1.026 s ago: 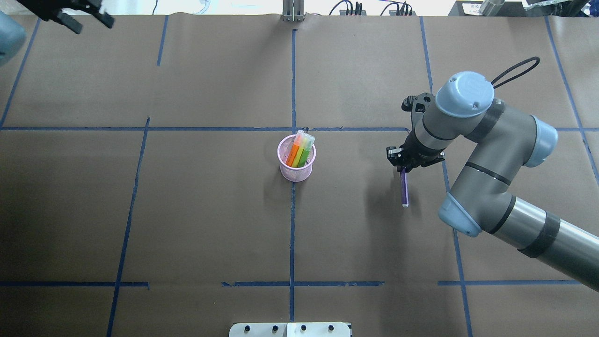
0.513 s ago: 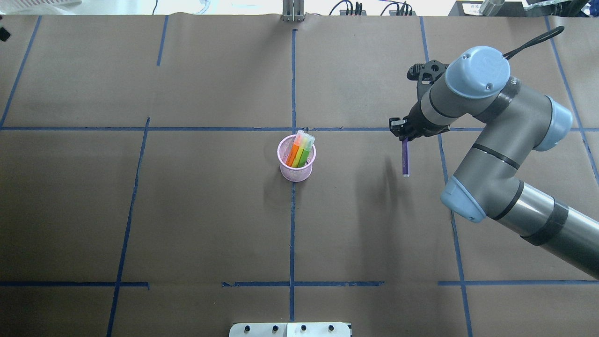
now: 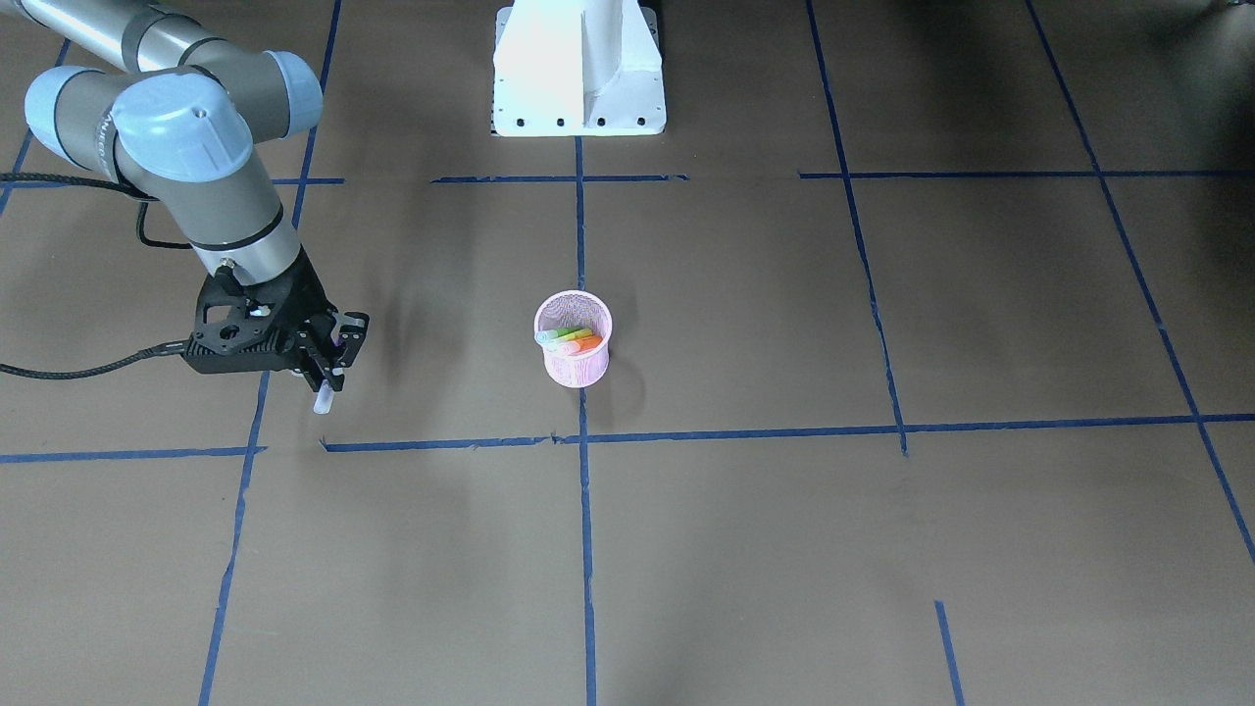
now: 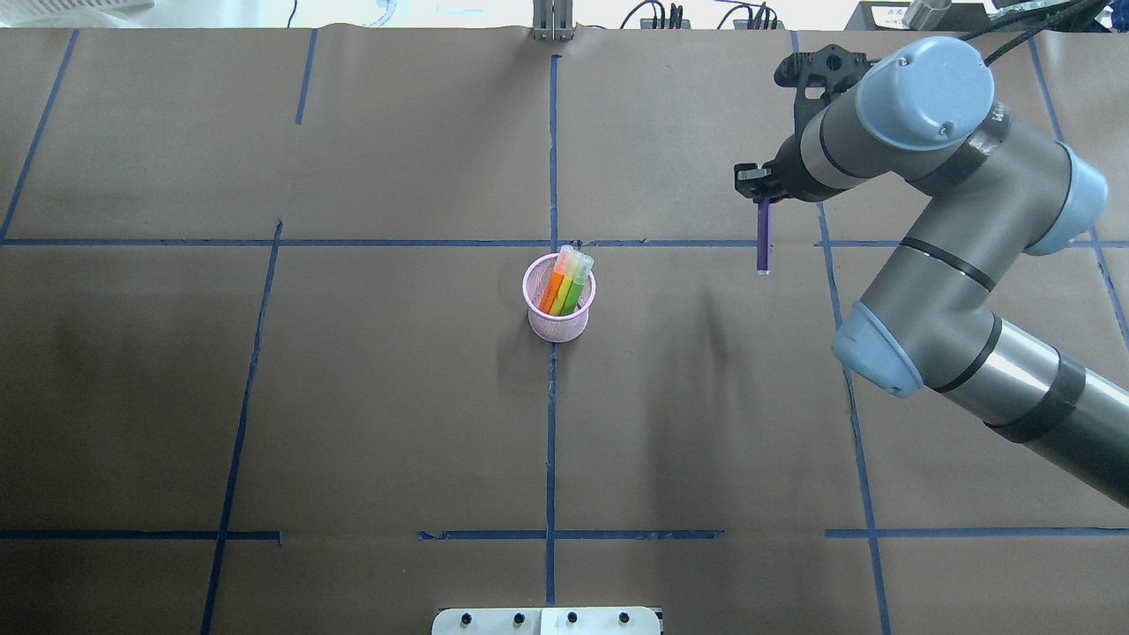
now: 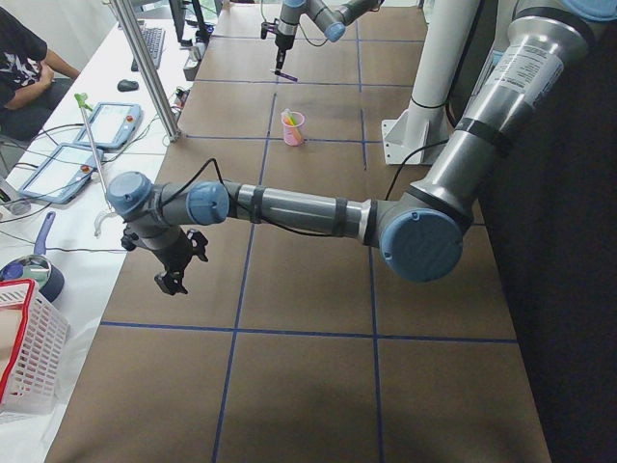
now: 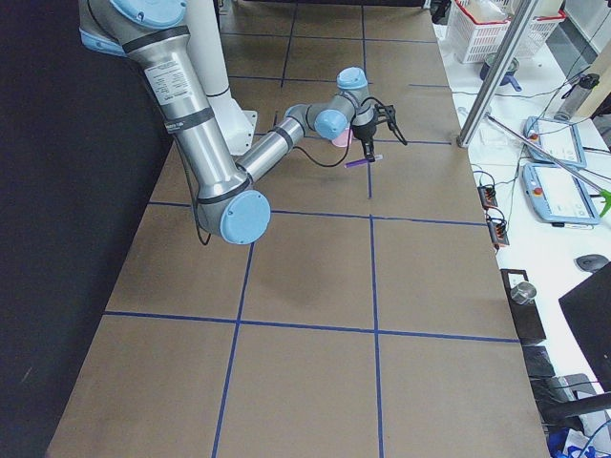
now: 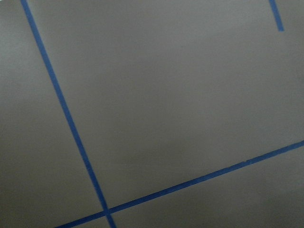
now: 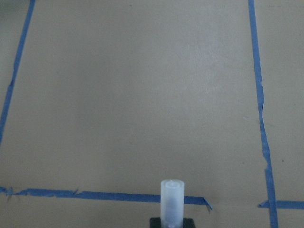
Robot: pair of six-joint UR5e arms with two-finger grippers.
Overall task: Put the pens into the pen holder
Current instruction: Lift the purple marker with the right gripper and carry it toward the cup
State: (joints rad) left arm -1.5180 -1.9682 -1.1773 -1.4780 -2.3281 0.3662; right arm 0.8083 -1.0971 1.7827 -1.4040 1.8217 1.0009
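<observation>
The pink mesh pen holder (image 4: pixel 556 330) stands at the table's middle, with the orange pen (image 4: pixel 554 291) and the green pen (image 4: pixel 575 289) leaning inside it. It also shows in the front view (image 3: pixel 574 371). My right gripper (image 4: pixel 762 201) is shut on the purple pen (image 4: pixel 764 245) and holds it in the air, right of the holder and apart from it. The pen's pale cap (image 8: pixel 171 197) points up in the right wrist view. My left gripper (image 5: pixel 174 270) shows only in the left side view, beyond the table's left end. It is open.
Blue tape lines cross the brown table paper. The white robot base (image 3: pixel 578 69) stands at the near edge. A side bench with tablets (image 5: pixel 116 121), a red-rimmed white basket (image 5: pixel 24 347) and a seated person (image 5: pixel 24 58) lie beyond the table's far edge.
My right gripper has lifted the purple pen off the table and carried it toward the far edge. My left gripper has left the overhead view's top left corner.
</observation>
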